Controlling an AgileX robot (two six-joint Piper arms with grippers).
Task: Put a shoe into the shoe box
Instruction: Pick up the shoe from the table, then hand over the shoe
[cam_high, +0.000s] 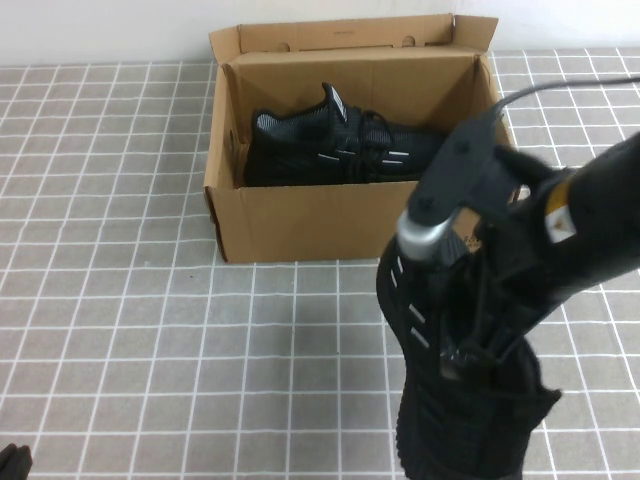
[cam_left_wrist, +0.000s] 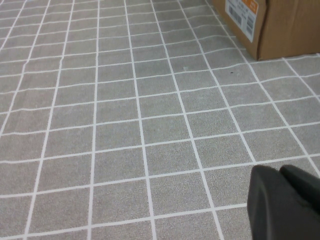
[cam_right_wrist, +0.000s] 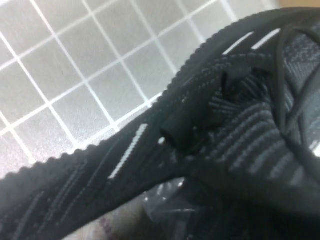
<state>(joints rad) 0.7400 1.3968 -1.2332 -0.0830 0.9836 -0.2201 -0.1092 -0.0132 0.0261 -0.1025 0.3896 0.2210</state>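
The brown cardboard shoe box (cam_high: 300, 220) stands open at the back of the table, its lid flap up. A matching black sneaker (cam_high: 340, 150) lies inside it on its side. My right gripper (cam_high: 470, 350) is in front of the box's right corner, shut on the shoe (cam_high: 450, 400), a black knit sneaker with white side dashes, held above the table. The shoe fills the right wrist view (cam_right_wrist: 225, 125) and hides the fingers. My left gripper (cam_high: 12, 462) is at the near left edge, shut and empty, over the mat in the left wrist view (cam_left_wrist: 280, 200).
A grey mat with a white grid (cam_high: 150, 330) covers the table. The box's corner with a white and orange sticker shows in the left wrist view (cam_left_wrist: 285, 25). A black cable (cam_high: 560, 88) runs behind the right arm.
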